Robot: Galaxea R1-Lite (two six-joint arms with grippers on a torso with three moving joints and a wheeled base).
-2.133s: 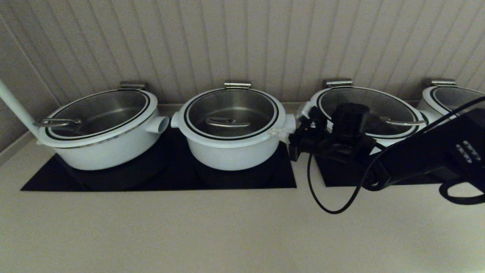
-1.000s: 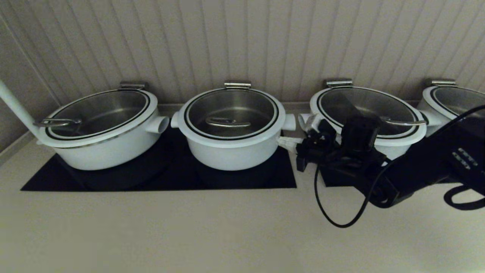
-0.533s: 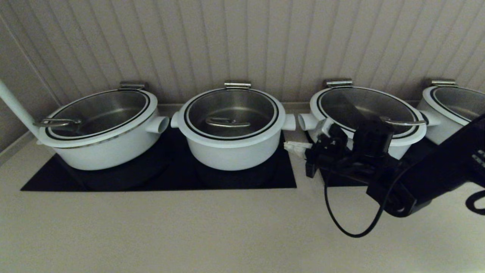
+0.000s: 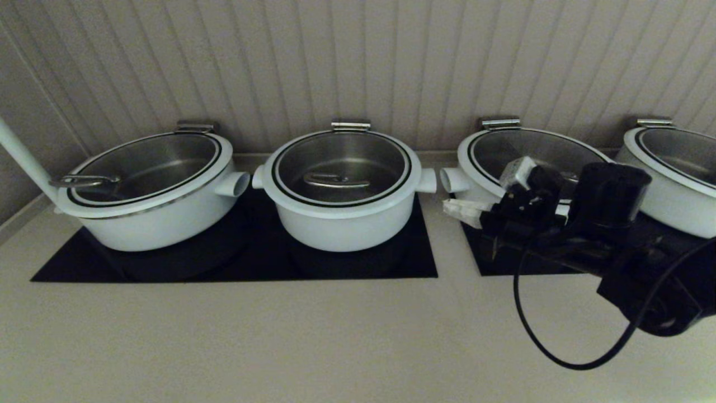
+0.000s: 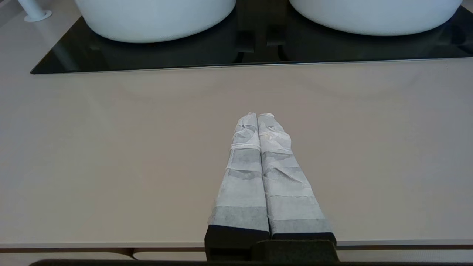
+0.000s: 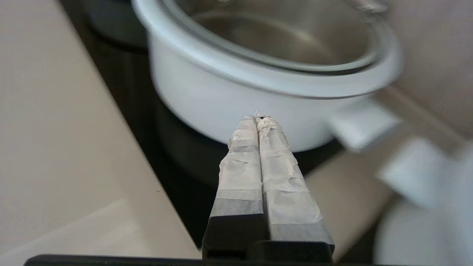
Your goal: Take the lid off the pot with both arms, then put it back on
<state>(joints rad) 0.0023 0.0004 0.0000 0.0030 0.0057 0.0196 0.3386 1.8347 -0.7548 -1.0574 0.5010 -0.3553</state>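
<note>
The pot (image 4: 341,226) stands in the middle of the row on a black cooktop (image 4: 235,263). The lid (image 4: 341,154) sits on it, with its steel bar handle (image 4: 335,180) at the centre. My right gripper (image 4: 450,207) is shut and empty. It hangs to the right of the pot's right stub handle (image 4: 428,180), apart from it. The right wrist view shows its tips (image 6: 257,117) pointing at the pot's wall (image 6: 207,99). My left gripper (image 5: 257,115) is shut and empty over the bare counter, short of the cooktop (image 5: 147,55); it does not show in the head view.
A similar pot (image 4: 151,218) stands to the left, and two more (image 4: 475,184) (image 4: 671,190) stand to the right. A white pole (image 4: 22,162) rises at the far left. A ribbed wall runs close behind. A black cable (image 4: 537,341) loops below my right arm.
My right gripper has drawn back rightwards from the pot's right stub handle, and the arm has swung to the right. The pot and lid have not moved.
</note>
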